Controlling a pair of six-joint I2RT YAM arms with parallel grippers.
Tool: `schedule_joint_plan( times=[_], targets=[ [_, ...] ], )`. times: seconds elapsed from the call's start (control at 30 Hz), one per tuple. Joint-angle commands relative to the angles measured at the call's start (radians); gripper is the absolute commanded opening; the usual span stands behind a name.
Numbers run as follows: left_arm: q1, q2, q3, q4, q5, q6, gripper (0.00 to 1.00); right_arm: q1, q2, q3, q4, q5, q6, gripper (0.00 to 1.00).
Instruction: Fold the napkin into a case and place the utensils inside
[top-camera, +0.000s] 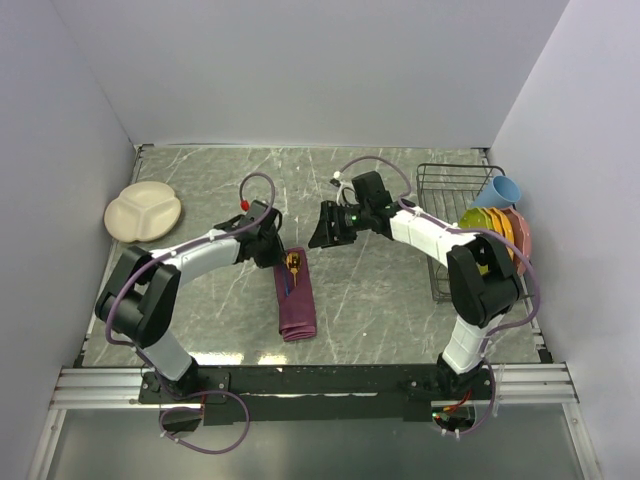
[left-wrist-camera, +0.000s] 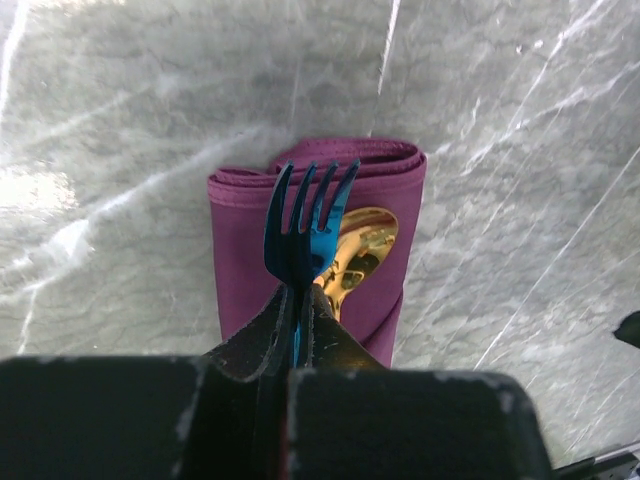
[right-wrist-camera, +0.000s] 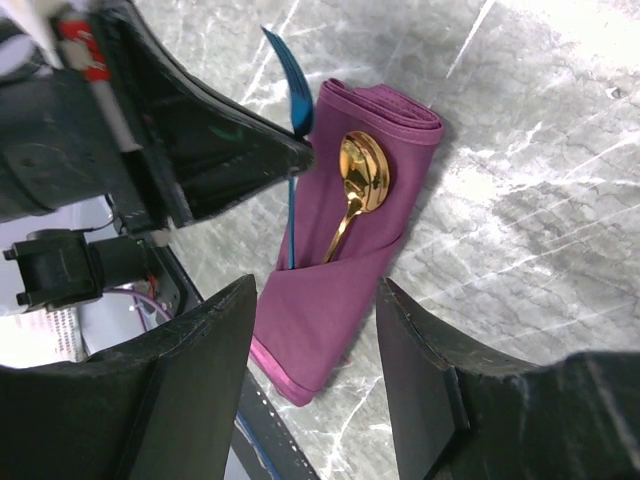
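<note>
On the counter (top-camera: 390, 290), the case (top-camera: 297, 305) lies a little in from the middle of the near edge, its length running toward the far edge. Your left gripper (left-wrist-camera: 297, 312) hangs over the case's far end, pressed together on the blue fork (left-wrist-camera: 308, 225) just below the tines. Your right gripper (right-wrist-camera: 315, 290) is partly open and holds nothing, hovering above the case on its right-edge side. The gold spoon (left-wrist-camera: 362, 250) sits beside the fork, its handle tucked under the diagonal flap. The risk, as I judge it: the fork's handle seems only to reach the flap's edge. If you release now it may rest on top, and if you drag it you could loosen the fold or nudge the spoon.
</note>
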Motion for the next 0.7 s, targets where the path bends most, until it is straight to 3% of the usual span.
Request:
schedule_joint_plan(
  times=[0.0, 0.67],
  targets=[
    [-0.021, -0.04, -0.012, -0.01, 0.022, -0.007, 0.01, -0.007, -0.066, -0.019, 0.046, -0.002, -0.001, 0.59],
    [-0.036, -0.038, -0.092, 0.003, 0.063, -0.044, 0.02, -0.006, -0.064, -0.022, 0.07, 0.016, 0.025, 0.59]
  ],
)
